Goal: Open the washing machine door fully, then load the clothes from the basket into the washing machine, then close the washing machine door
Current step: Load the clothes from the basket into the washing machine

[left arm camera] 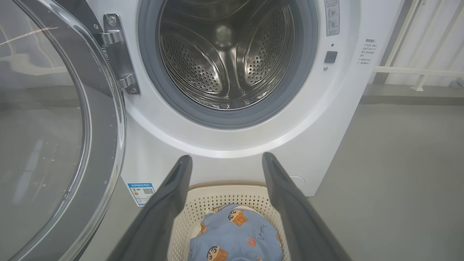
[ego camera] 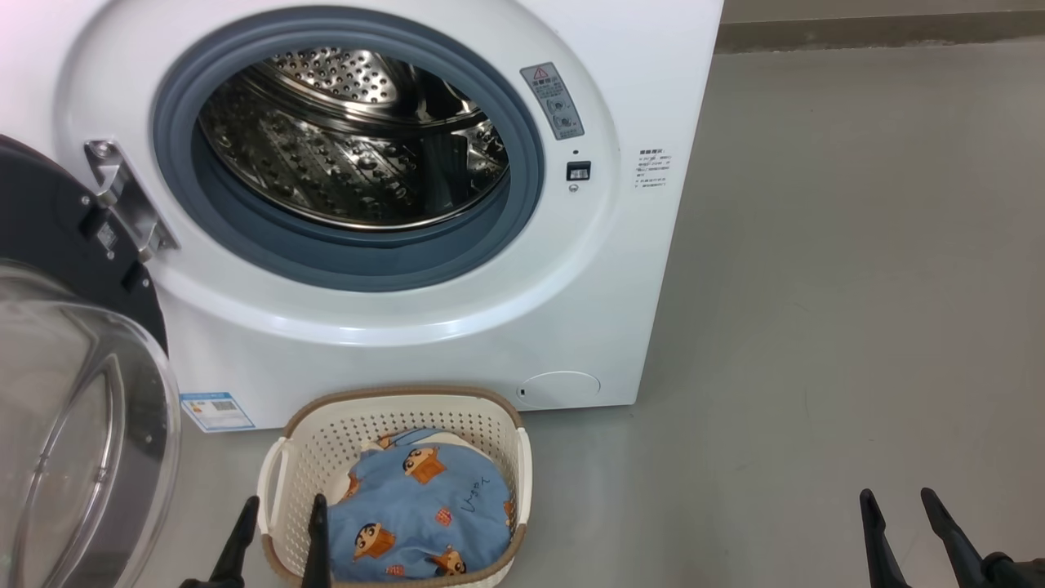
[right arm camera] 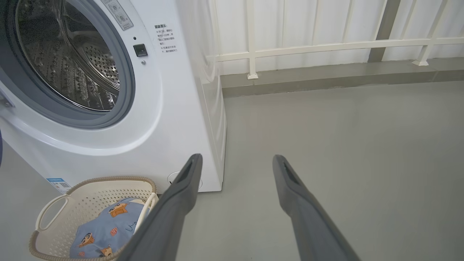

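Observation:
The white washing machine [ego camera: 620,269] stands with its steel drum [ego camera: 351,139] exposed. Its door [ego camera: 73,384] is swung wide to the left, the clear bowl window [left arm camera: 40,137] facing me. On the floor in front sits the cream basket [ego camera: 326,437] holding the light blue clothes [ego camera: 424,506] with cartoon figures. My left gripper [ego camera: 282,510] is open and held level, well above and short of the basket and clothes [left arm camera: 235,235], with nothing between its fingers [left arm camera: 166,210]. Far to the right, my right gripper [ego camera: 898,502] hangs open over bare floor, and its own view shows the basket [right arm camera: 90,192] at lower left.
Grey floor [ego camera: 857,286] stretches to the right of the machine. A white railing [right arm camera: 326,47] on a low kerb runs behind it. A blue label sticker [ego camera: 216,411] and a round cover [ego camera: 559,388] mark the machine's base.

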Robot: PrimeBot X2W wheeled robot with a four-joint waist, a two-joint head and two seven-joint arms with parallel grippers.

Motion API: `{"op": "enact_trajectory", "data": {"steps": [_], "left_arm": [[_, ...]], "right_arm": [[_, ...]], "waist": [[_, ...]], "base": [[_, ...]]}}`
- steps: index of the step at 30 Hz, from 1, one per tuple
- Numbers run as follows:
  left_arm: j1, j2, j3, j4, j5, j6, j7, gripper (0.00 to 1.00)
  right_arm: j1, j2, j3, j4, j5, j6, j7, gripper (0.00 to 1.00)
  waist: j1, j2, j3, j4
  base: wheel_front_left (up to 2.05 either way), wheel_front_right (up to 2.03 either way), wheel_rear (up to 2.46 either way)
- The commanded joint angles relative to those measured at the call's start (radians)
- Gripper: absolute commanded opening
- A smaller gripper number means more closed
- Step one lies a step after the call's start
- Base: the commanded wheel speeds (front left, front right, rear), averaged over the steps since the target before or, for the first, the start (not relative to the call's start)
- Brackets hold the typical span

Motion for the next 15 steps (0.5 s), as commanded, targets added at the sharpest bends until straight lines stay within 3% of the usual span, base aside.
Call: {"op": "enact_trajectory", "data": {"steps": [1, 15], "left_arm": [[-0.032, 0.01, 0.028, -0.028, 0.009, 0.009, -0.006, 1.0], [-0.037, 0.01, 0.011, -0.029, 0.001, 0.018, -0.006, 1.0]], "right_arm": [[-0.015, -0.013, 0.02, -0.024, 0.013, 0.002, -0.012, 1.0], [-0.025, -0.02, 0.026, -0.02, 0.017, 0.002, -0.012, 1.0]], "waist": [[0.0, 0.0, 0.003, 0.0], [0.0, 0.0, 0.017, -0.007]], "base": [[0.23, -0.23, 0.0], [0.01, -0.01, 0.0]]}}
